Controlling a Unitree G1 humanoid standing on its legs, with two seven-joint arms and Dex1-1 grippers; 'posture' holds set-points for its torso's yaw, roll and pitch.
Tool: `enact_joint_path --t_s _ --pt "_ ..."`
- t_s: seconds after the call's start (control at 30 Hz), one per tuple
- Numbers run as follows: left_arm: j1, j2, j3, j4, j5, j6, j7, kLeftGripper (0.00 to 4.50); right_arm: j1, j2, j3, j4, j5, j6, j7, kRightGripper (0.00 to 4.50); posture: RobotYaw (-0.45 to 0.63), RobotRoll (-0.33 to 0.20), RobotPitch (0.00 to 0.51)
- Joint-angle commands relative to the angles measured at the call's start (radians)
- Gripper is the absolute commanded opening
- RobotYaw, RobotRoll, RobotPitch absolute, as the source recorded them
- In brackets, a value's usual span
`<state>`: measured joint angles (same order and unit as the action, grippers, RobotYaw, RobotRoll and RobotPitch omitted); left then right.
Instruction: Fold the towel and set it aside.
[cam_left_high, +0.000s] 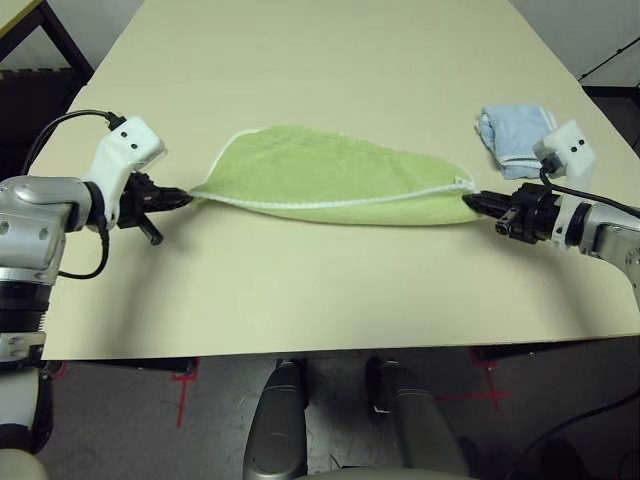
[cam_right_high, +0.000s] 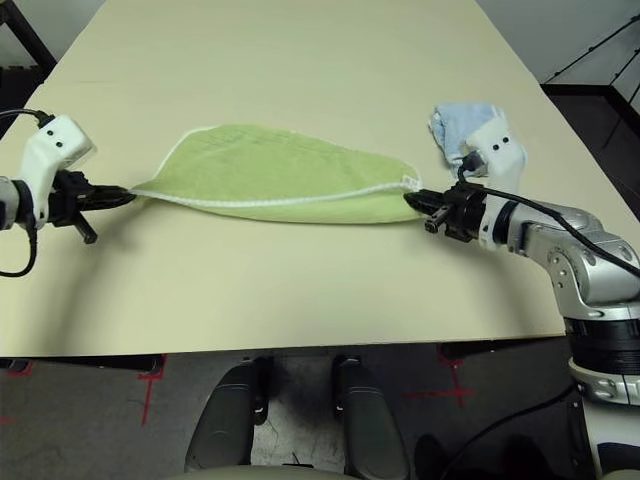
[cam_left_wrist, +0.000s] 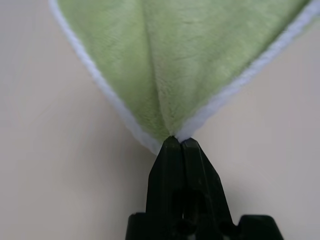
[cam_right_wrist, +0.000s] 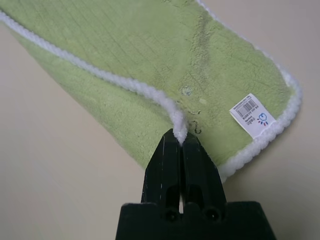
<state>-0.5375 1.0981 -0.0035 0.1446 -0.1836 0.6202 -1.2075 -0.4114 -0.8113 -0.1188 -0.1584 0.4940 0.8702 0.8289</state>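
Left eye view places the light green towel (cam_left_high: 330, 180) at table centre, already doubled over, stretched taut between both arms as a long leaf shape tapering to a point at each end. At 9 o'clock of the cloth, the left gripper (cam_left_high: 185, 197) has its black fingers pressed together on the towel's pointed corner; the left wrist view confirms the pinch, with white edging (cam_left_wrist: 115, 107) running into the fingertips from both sides. At 3 o'clock, the right gripper (cam_left_high: 472, 201) is likewise pinched onto the opposite corner, gripping the white stitched edging directly beside a small printed label (cam_right_wrist: 252, 115). Material: soft terry pile, fuzzy and matte, bordered by a raised cord-like white seam. Judged handling: light, limp and fully compliant; it will sag or collapse wherever tension is released, and holds no shape of its own. It is unlikely to slip, as the pile and thick seam give the fingers purchase. Recommended hold points are the corners on the seam, as now, since a grip in mid-cloth would bunch the fabric. A smaller pale blue folded towel (cam_left_high: 515, 133) lies at 2 o'clock, near the right arm, clear of the green cloth. The tabletop (cam_left_high: 300, 290) is smooth, beige and flat, offering low drag.
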Motion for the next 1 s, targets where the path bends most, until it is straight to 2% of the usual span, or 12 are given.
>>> enact_joint_path --t_s 0.03,0.3,0.43,0.63,0.8,1.0 --pt "0.038 0.042 0.011 -0.061 -0.037 0.038 -0.052 0.03 0.001 -0.038 0.019 0.036 -0.030 -0.020 0.018 0.00 0.19 0.000 0.198" --pt "0.148 0.103 0.024 -0.226 -0.124 0.115 -0.121 0.03 -0.082 -0.050 0.072 0.193 -0.140 -0.116 0.013 0.00 0.20 0.000 0.199" --pt "0.173 0.109 0.024 -0.276 -0.148 0.132 -0.124 0.03 -0.104 -0.042 0.078 0.197 -0.139 -0.113 0.028 0.00 0.20 0.000 0.201" --pt "0.199 0.118 0.028 -0.316 -0.173 0.142 -0.132 0.03 -0.034 -0.105 0.050 0.089 -0.061 -0.036 0.135 0.00 0.20 0.000 0.206" --pt "0.162 0.098 0.011 -0.305 -0.175 0.131 -0.116 0.03 0.043 -0.194 0.008 0.021 0.010 0.025 0.220 0.00 0.18 0.000 0.211" --pt "0.105 0.084 -0.021 -0.263 -0.161 0.119 -0.114 0.03 0.059 -0.210 -0.009 0.044 -0.007 0.017 0.188 0.00 0.17 0.000 0.212"
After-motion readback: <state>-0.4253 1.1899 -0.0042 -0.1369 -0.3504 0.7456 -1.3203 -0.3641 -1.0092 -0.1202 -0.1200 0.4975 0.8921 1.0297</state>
